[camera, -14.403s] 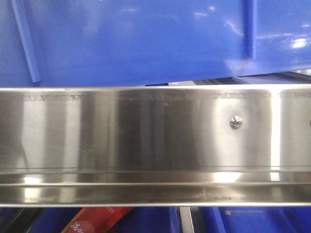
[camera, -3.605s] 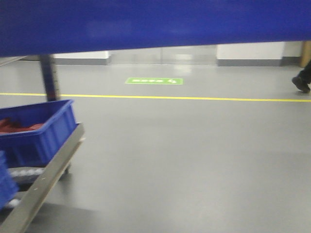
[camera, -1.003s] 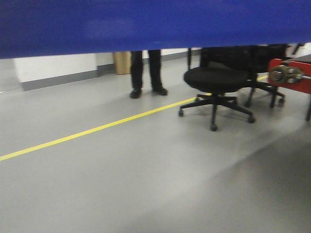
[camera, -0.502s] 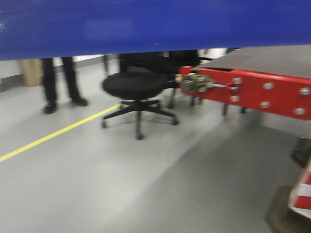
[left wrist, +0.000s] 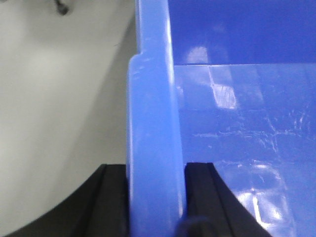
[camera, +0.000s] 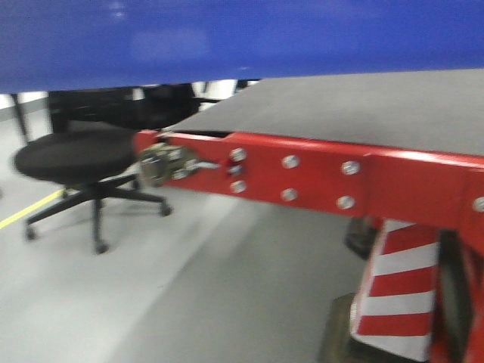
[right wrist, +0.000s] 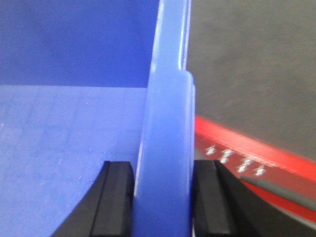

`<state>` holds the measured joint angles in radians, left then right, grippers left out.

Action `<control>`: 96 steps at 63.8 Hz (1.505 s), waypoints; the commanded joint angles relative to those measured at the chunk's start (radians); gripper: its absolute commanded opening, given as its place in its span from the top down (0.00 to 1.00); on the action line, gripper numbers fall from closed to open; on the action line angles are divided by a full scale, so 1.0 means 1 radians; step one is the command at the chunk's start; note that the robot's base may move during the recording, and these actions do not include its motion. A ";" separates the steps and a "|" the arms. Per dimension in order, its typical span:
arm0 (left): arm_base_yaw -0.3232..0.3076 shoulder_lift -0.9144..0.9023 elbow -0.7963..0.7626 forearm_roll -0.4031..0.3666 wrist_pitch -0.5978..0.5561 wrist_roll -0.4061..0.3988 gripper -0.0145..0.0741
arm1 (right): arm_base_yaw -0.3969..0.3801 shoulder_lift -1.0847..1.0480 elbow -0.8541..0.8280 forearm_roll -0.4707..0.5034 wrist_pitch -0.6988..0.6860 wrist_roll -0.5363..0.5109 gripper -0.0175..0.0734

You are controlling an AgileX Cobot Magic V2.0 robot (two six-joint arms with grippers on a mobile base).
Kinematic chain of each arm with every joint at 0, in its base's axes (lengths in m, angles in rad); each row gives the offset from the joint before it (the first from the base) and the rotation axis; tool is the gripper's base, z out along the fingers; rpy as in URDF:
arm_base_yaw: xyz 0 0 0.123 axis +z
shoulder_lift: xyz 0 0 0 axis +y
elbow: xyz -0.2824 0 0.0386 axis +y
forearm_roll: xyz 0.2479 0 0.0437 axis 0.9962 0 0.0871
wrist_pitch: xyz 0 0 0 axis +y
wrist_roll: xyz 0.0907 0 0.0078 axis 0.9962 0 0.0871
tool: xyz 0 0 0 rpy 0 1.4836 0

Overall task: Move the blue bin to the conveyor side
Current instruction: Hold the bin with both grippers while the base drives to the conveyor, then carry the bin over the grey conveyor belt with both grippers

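Observation:
The blue bin (camera: 227, 38) hangs in the air and fills the top of the front view. Its rim (left wrist: 153, 123) sits between the black fingers of my left gripper (left wrist: 155, 197), which is shut on it. My right gripper (right wrist: 163, 197) is shut on the opposite rim (right wrist: 165, 128). The conveyor (camera: 355, 113), a flat dark-grey belt with a red edge strip (camera: 318, 178), lies just below and beyond the bin. The same belt (right wrist: 256, 74) and red strip (right wrist: 247, 158) show to the right of the rim in the right wrist view.
A black office chair (camera: 76, 162) stands on the grey floor at the left, by a yellow floor line (camera: 26, 212). A red-and-white striped support (camera: 397, 295) stands under the conveyor at the lower right. Grey floor (left wrist: 54, 98) shows left of the bin in the left wrist view.
The view has swung right: the conveyor has come from the right edge to fill most of the frame, the chair has slid left, and the standing person has left the frame. The bin stays held.

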<state>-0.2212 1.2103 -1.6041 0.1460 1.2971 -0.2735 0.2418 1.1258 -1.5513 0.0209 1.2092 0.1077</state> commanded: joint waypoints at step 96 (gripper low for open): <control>-0.006 -0.019 -0.013 0.025 -0.076 0.002 0.86 | -0.003 -0.021 -0.014 -0.015 -0.096 -0.020 0.90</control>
<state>-0.2233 1.2103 -1.6041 0.1497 1.2951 -0.2735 0.2418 1.1258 -1.5513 0.0209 1.2092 0.1077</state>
